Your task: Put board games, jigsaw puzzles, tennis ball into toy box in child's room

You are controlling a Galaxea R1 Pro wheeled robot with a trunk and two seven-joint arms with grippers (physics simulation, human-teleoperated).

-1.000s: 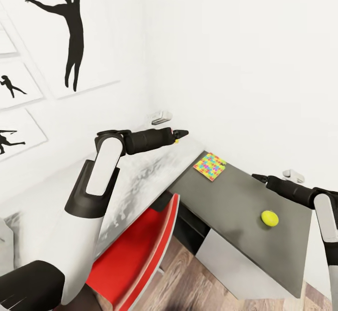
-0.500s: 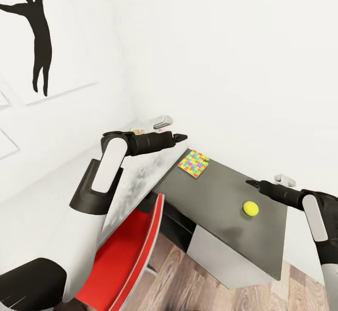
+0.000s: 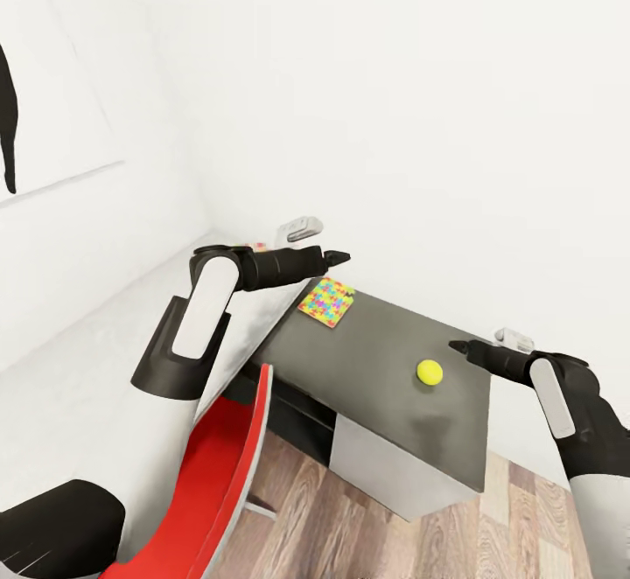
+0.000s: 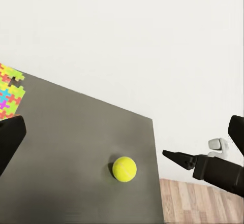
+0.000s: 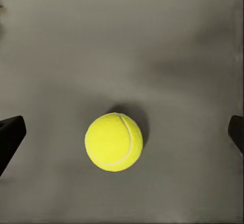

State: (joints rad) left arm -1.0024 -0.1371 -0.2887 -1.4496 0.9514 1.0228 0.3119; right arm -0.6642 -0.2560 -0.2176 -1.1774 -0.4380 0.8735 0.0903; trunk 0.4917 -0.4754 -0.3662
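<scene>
Looks like the tennis ball (image 5: 114, 141) is being lined up for a grab: it's sitting loose on the table (image 3: 376, 360), with the right tool (image 3: 457, 346) spread wide nearby. Lowering and pinching is probably needed next.

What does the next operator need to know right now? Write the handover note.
Left gripper: open, empty, raised above the table's far edge.
Right gripper: open, empty, lined up just beside the tennis ball.
Tennis ball lies loose on the grey table; one jigsaw puzzle lies flat at the far corner.
Nothing grasped yet.
Left: grasp the ball, then the puzzle; toy box, board games and second puzzle still to be found.
</scene>
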